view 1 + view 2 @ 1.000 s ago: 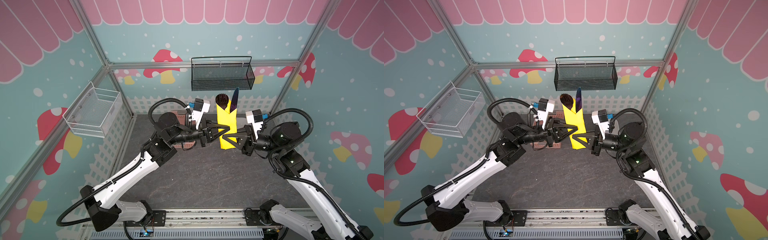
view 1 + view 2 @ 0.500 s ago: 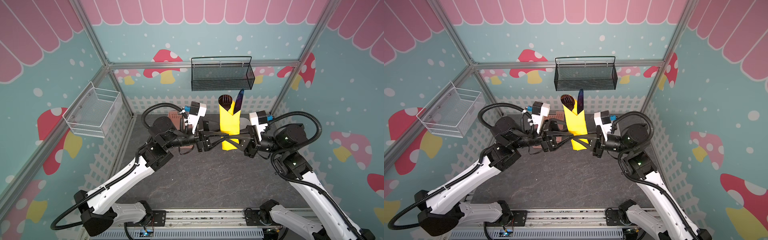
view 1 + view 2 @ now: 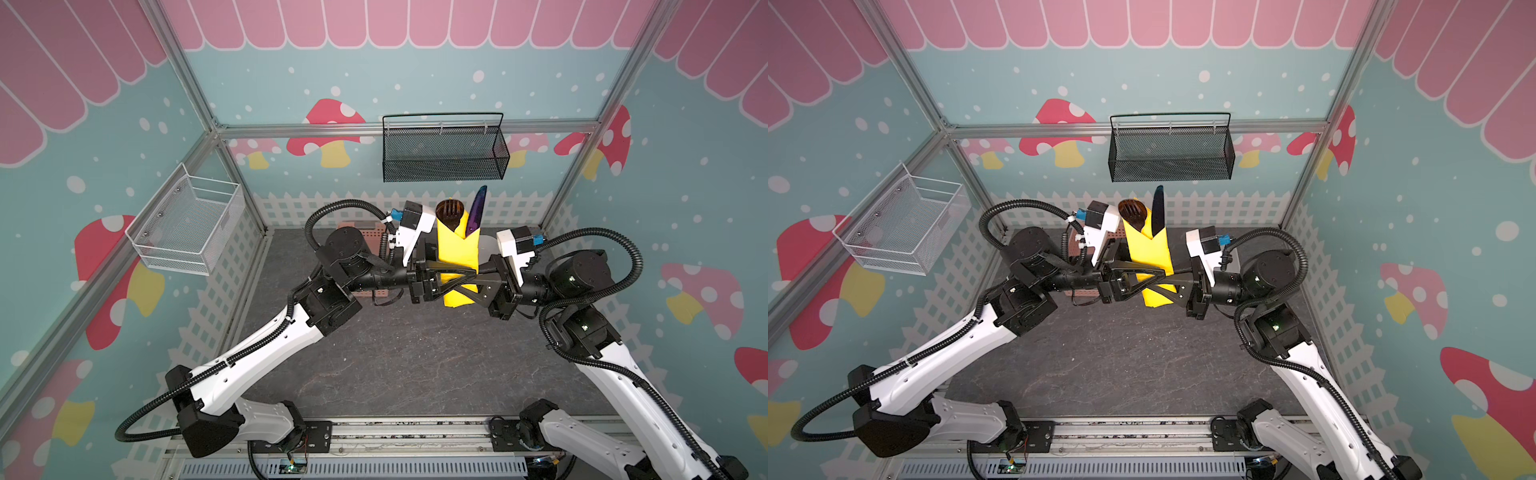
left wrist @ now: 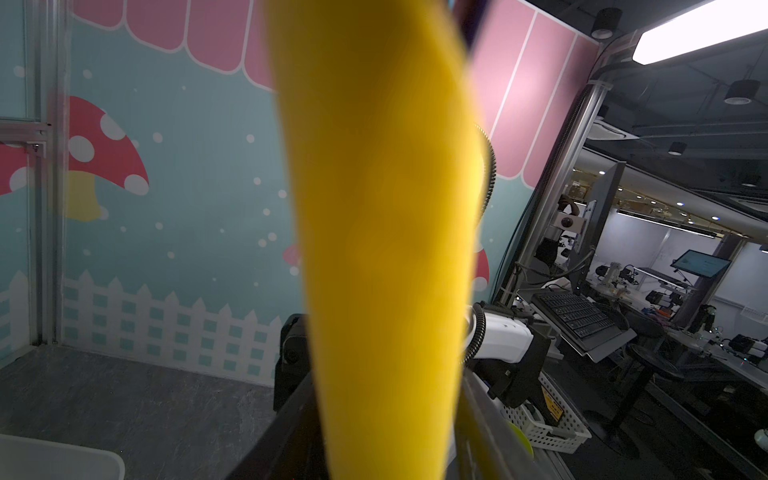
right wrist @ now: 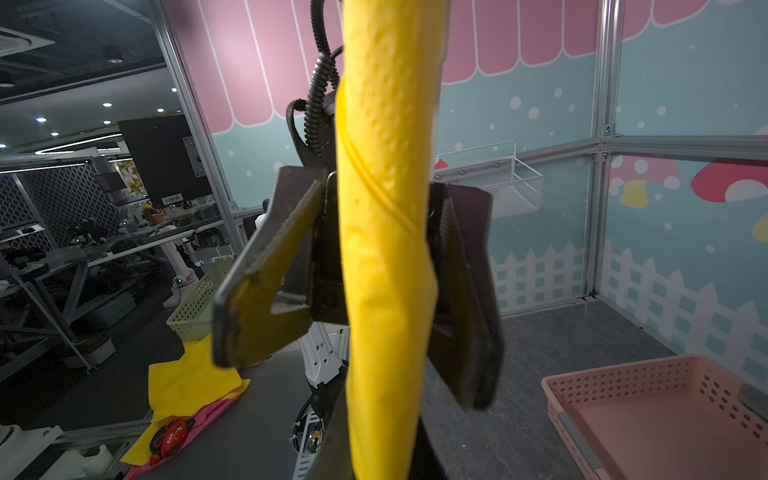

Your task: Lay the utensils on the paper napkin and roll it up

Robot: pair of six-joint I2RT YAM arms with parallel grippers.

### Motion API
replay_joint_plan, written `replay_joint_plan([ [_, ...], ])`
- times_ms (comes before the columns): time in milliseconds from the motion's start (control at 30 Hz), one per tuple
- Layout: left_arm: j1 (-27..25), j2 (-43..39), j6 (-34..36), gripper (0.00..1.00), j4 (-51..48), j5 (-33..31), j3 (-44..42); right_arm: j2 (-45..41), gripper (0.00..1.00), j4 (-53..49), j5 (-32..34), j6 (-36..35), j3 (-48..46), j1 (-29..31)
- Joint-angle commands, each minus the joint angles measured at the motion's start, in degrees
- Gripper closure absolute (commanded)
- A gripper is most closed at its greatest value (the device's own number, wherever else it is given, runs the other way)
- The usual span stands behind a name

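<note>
**Top views: rolled napkin held upright below the black mesh basket**

Landmark: black mesh basket [image 3: 442,153], hung on the back wall.

- Paper napkin [image 3: 455,249]: yellow, rolled into a tube, upright, just below and in front of the basket, held off the bench.
- Utensils [image 3: 449,210]: dark heads stick out of the top of the roll. The violet knife blade [image 3: 477,212] reaches nearly to the basket's lower edge.
- Right hand [image 3: 471,286]: closed on the lower part of the roll.
- Left hand [image 3: 465,270]: its jaws stand on either side of the roll, as the right wrist view shows. Whether they press on it cannot be told.
- Bench [image 3: 415,353]: dark grey, stone-patterned, spread out below the basket.
- Pink perforated tray [image 5: 644,415]: on the bench, below the basket and to its left, partly behind the left arm.
- White wire basket [image 3: 187,224]: on the side wall, well left of the black one.
- Room: teal walls with red mushrooms, white dots, a pink scalloped border and a white picket fence, in an aluminium frame.
</note>
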Motion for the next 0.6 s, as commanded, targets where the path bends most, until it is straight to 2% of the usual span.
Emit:
replay_joint_plan([
  [0, -0.4, 0.1, 1.3, 0.56, -1.3, 0.8, 1.7, -1.2, 1.00, 2.9, -0.8, -0.2, -0.1, -0.1],
  [200, -0.5, 0.1, 1.6, 0.70, -1.6, 0.6, 1.4, -1.4, 1.00, 2.9, -0.5, -0.2, -0.3, 0.0],
  [567, -0.5, -0.6, 1.3, 0.85, 0.1, 0.7, 0.4, -2.0, 1.00, 2.8, -0.1, -0.1, -1.0, 0.0],
])
